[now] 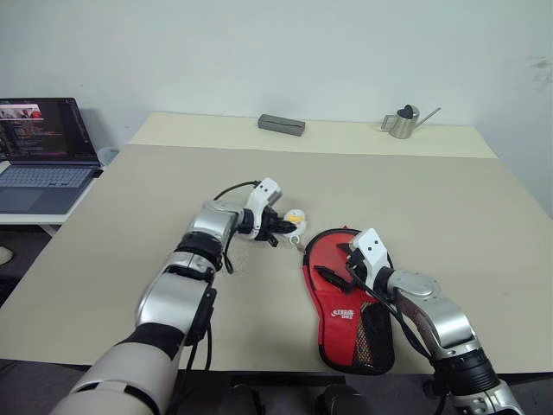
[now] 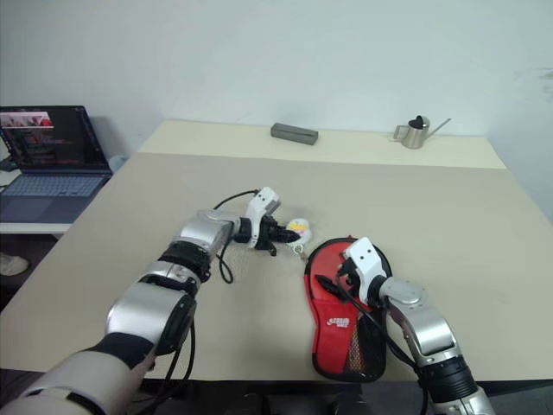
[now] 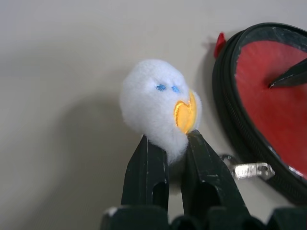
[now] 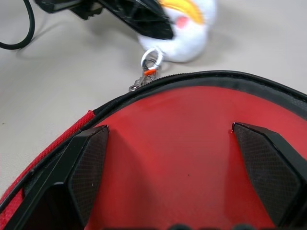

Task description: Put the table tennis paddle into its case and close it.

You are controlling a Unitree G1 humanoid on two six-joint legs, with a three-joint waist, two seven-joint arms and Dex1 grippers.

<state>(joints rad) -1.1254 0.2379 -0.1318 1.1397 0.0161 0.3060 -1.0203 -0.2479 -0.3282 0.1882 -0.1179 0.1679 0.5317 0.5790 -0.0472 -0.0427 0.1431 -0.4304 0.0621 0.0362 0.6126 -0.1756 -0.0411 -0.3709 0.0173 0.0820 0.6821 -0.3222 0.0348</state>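
Note:
The red case (image 1: 333,304), with its logo and black mesh pocket, lies flat near the table's front edge. Its black zipper rim curves round the rounded end (image 3: 268,110). The table tennis paddle is hidden. A white plush zipper charm (image 3: 156,108) with a yellow beak lies just beyond the case's rounded end, joined to the metal zipper pull (image 3: 249,170). My left gripper (image 1: 289,226) is shut on the charm's lower part. The right gripper (image 4: 169,128) stands open over the case's red top, one finger (image 4: 88,163) at each side, empty.
An open laptop (image 1: 43,156) sits on a side table at the far left. Along the far edge of the beige table (image 1: 432,207) lie a grey box (image 1: 281,124) and a small metal watering can (image 1: 403,123).

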